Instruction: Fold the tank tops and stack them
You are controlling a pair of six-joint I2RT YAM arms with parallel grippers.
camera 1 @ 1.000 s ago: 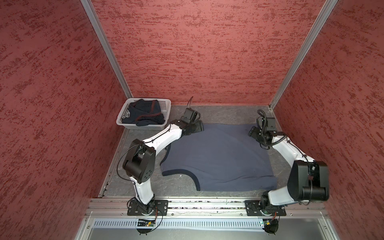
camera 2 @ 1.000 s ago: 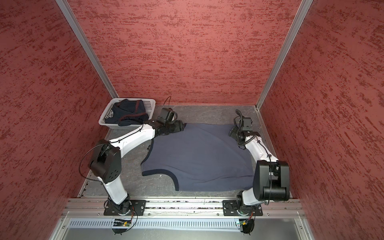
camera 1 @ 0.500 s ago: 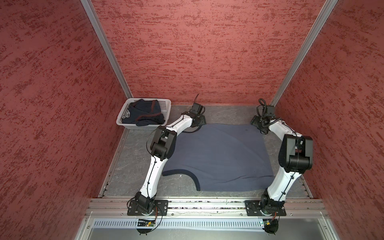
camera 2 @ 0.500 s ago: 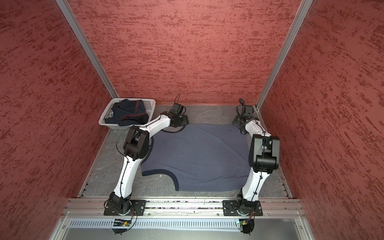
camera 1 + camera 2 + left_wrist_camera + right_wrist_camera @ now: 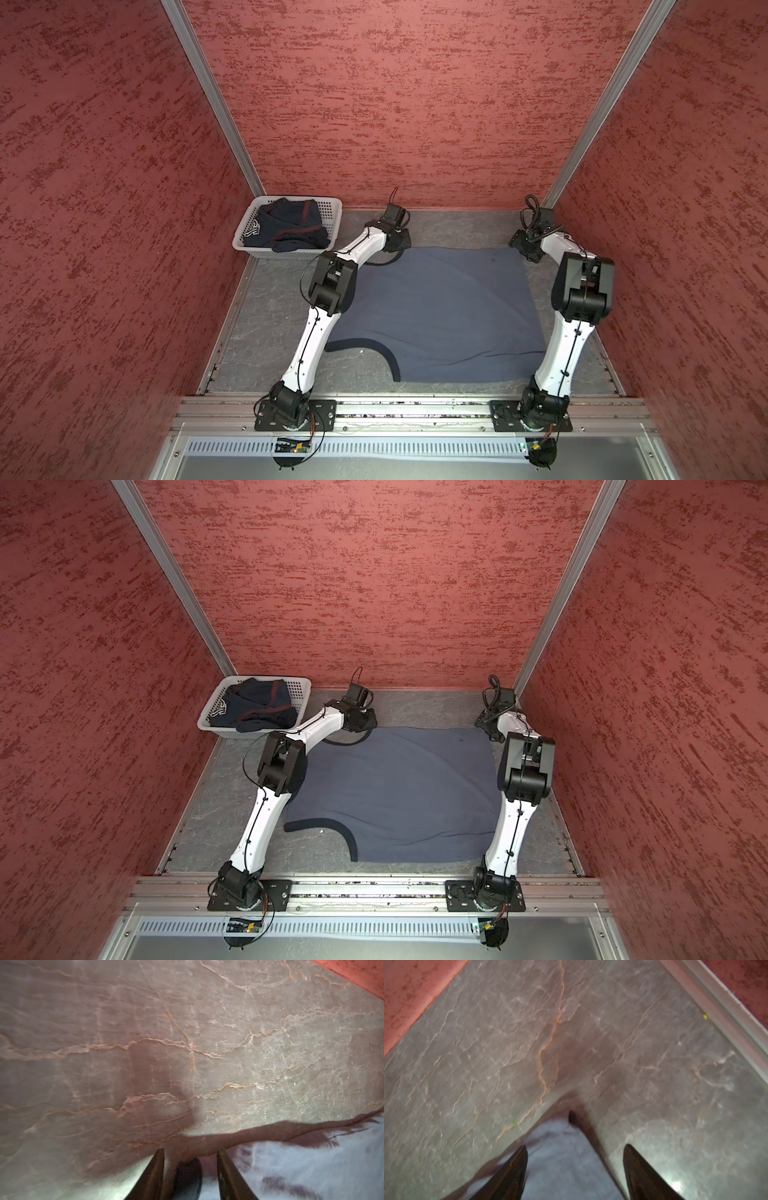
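The slate-blue tank top lay spread flat across the middle of the worktop, its straight edge toward the back wall and a navy-trimmed armhole curve nearest me. The dark navy tank top sat bunched in the white basket at the back left corner, so I judged it was waiting its turn.

I had both arms reaching to the two far corners of the spread top. In the left wrist view, the left fingers straddled the cloth's far edge with a narrow gap between them. Cloth and a dark bit of trim lay in that gap, but I saw no pinch yet. In the right wrist view, the right fingers stood wide apart on either side of the other far corner, which poked out between them.

I judged the reason for this placing to be plain. With both far corners taken together, the back edge could be carried toward me evenly, and the first fold would land square instead of skewed.
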